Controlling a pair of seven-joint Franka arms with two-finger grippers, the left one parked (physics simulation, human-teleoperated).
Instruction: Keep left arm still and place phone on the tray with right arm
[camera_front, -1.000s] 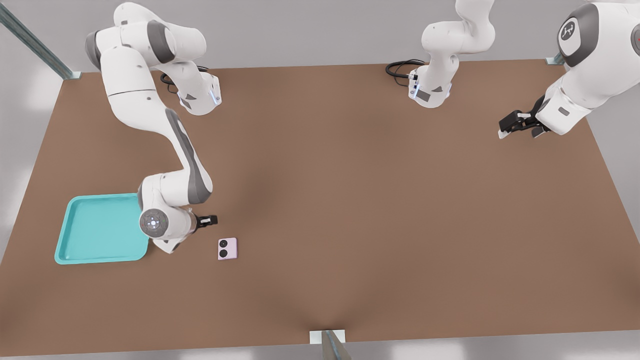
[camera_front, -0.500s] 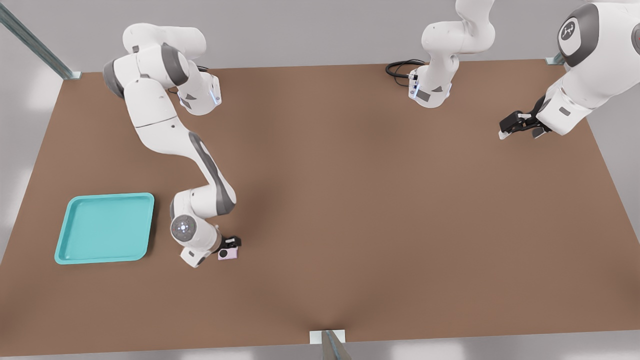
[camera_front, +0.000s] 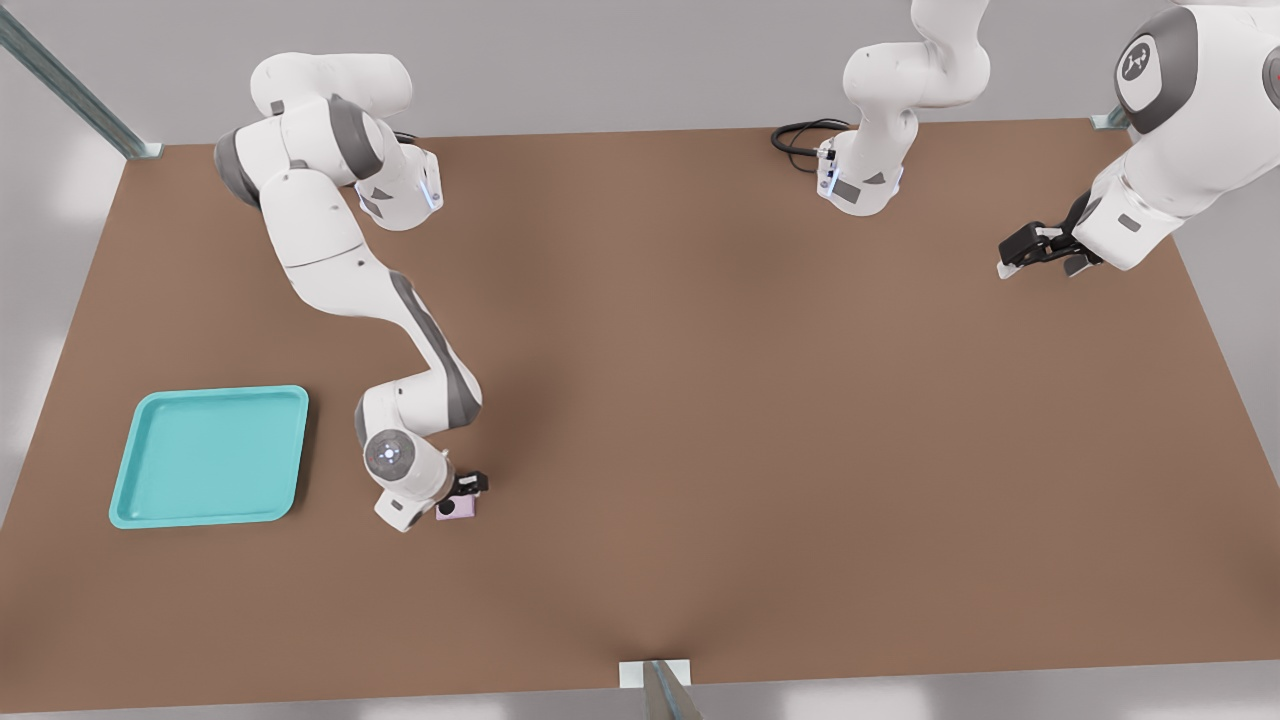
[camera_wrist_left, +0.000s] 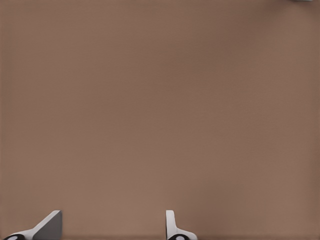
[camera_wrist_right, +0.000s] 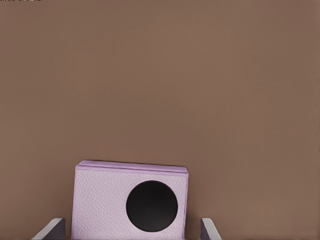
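Spread open with nothing held, gripper low over the table at the end of the right arm, straddling the phone. In the right wrist view, one grey fingertip clear of one side of the pink-lilac slab and the other clear of the opposite side, a slim gap of bare table showing at each; no contact visible yet. Slab flat on the brown surface, one black lens showing between the tips, slightly off-centre toward one finger. Likely trouble from here: closing from that off-centre stance, so one pad touching first and nudging or twisting the phone before the other arrives; or pinching too high on so thin an edge, letting it slip out on the lift. Possibly also scraping the table if lowered further. Beyond the claw, the turquoise tray well apart toward the front view's left, flat on the table, nothing in it; phone not yet there.
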